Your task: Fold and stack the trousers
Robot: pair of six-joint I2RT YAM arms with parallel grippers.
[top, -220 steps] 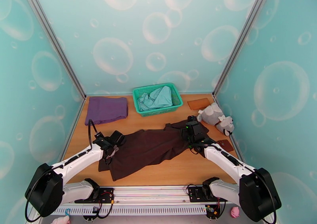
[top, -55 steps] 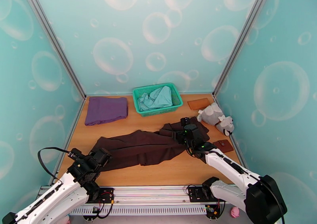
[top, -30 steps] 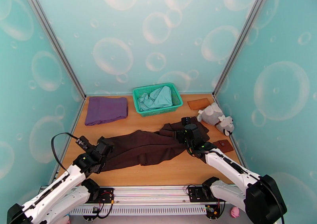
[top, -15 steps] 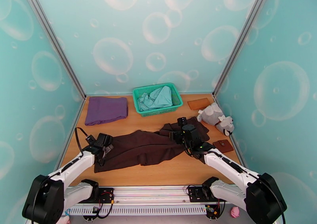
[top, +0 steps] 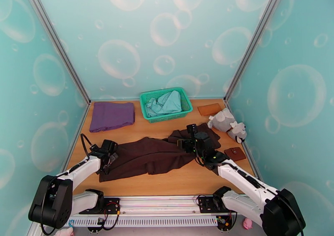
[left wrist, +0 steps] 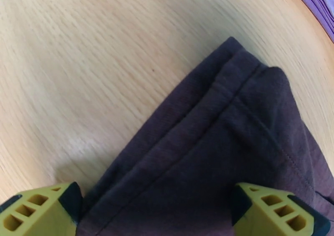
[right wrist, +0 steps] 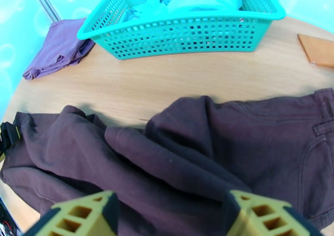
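The dark brown trousers (top: 150,155) lie stretched across the middle of the table, leg hems to the left and waist to the right. My left gripper (top: 109,152) hovers over the leg hems. In the left wrist view its yellow fingers (left wrist: 37,211) stand wide apart, open, either side of the hem cloth (left wrist: 234,141). My right gripper (top: 186,143) is over the rumpled upper part near the waist. The right wrist view shows it open (right wrist: 169,220) above the bunched folds (right wrist: 188,157), with a back pocket at the right edge.
A green mesh basket (top: 184,106) holding a pale teal garment (top: 165,102) stands at the back centre. A folded purple cloth (top: 112,116) lies back left. Grey plush toys (top: 227,124), a tan pad (top: 209,109) and a small brown wallet (top: 236,153) sit at the right.
The trousers have been drawn out leftward and straighter. My left arm swung out to the near left, then came back to the leg hems. The right gripper shifted slightly left over the waist.
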